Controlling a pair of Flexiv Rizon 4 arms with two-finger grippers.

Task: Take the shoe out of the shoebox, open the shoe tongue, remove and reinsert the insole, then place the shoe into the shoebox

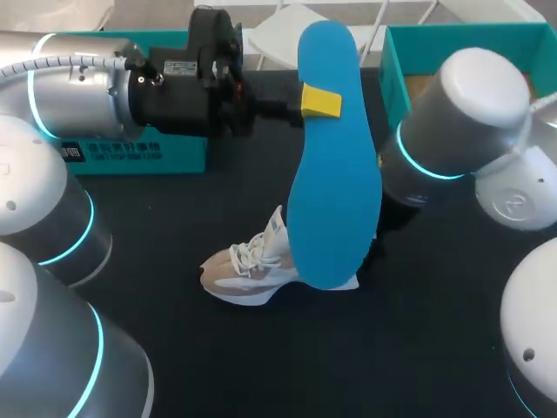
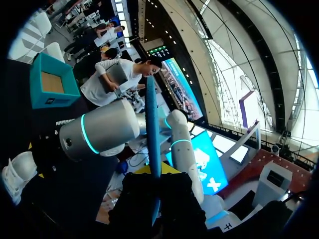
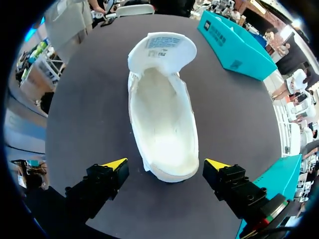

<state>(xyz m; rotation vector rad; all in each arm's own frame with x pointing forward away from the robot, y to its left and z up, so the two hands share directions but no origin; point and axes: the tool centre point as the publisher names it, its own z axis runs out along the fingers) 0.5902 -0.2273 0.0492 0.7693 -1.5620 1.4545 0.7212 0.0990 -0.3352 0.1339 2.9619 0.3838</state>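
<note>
My left gripper (image 1: 320,102) is shut on a blue insole (image 1: 331,174) and holds it in the air above the table, heel end high. In the left wrist view the insole (image 2: 153,129) shows edge-on between the fingers of that gripper (image 2: 153,172). A white and beige shoe (image 1: 248,270) lies on the black table below it. Seen from the right wrist, the shoe (image 3: 162,114) has its tongue (image 3: 162,50) pulled forward and its inside bare. My right gripper (image 3: 166,167) stands open astride the heel. In the head view the insole hides it; only the right arm (image 1: 452,139) shows.
One teal box part (image 1: 139,157) stands at the back left behind my left arm, another (image 1: 435,43) at the back right. The right wrist view shows a teal part (image 3: 234,45) ahead of the shoe and one (image 3: 279,179) close beside the gripper.
</note>
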